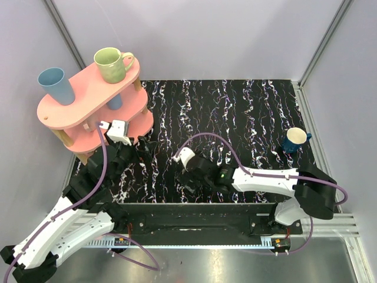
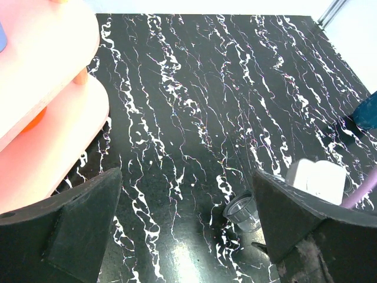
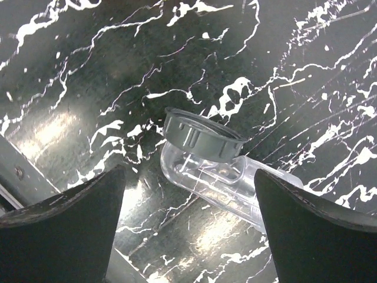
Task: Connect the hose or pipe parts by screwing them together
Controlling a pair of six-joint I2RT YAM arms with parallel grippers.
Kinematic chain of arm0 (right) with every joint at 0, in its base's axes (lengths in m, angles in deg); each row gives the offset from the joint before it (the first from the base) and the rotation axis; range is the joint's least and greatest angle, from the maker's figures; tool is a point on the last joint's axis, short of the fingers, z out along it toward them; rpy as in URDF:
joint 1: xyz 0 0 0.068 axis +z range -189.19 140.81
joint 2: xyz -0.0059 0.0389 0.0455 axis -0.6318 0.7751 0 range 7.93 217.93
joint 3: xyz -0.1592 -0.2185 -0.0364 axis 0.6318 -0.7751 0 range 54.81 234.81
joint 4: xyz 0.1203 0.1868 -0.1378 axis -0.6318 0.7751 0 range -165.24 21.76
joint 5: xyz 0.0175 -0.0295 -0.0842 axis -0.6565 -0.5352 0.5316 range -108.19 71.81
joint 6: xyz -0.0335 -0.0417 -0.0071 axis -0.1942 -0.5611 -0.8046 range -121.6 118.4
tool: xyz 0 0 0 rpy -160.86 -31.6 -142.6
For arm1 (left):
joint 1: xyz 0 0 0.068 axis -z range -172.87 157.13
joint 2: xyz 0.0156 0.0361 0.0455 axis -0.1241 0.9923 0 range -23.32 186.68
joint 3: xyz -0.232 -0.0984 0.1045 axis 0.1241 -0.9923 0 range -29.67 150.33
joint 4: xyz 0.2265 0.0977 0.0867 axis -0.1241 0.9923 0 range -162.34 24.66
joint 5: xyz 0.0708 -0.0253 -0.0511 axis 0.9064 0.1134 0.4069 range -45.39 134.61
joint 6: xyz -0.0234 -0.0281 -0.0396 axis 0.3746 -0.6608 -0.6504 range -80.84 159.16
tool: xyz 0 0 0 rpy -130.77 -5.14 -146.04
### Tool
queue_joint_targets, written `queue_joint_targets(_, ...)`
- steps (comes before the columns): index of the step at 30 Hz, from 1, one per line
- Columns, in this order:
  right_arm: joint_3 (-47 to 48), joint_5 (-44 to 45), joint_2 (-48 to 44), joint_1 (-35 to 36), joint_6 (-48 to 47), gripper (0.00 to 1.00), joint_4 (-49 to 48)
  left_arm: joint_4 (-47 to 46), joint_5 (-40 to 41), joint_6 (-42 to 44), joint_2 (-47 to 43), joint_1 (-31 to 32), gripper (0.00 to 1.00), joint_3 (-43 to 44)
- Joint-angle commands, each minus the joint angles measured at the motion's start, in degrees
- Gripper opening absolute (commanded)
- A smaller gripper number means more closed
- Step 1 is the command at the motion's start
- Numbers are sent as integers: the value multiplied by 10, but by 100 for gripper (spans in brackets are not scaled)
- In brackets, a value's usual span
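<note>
Between the wide-apart fingers of your right gripper point(image 3: 188, 177), the clear plastic tube with grey ribbed collar point(image 3: 203, 138) lies ungripped, and your left gripper point(image 2: 187, 177) gapes empty too, so the screwing together looks wholly undone.

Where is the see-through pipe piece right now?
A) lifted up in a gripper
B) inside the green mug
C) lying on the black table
C: the clear pipe part lies flat on the black table, seen between the fingers of the open right gripper.
</note>
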Motion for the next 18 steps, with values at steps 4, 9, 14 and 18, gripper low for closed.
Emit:
queue_joint_targets(4, 49, 51, 34, -18, 141, 99, -8, -5, 15, 0, 9, 3, 95, 18)
queue_joint_targets(9, 66, 50, 71, -25, 165, 97, -11, -5, 22, 0, 10, 3, 95, 16)
queue_joint_targets(14, 83, 71, 83, -32, 192, 95, 3, -5, 22, -1, 10, 4, 95, 15)
queue_joint_targets(18, 78, 71, 87, -34, 193, 94, 2, -5, 18, -1, 17, 3, 95, 16)
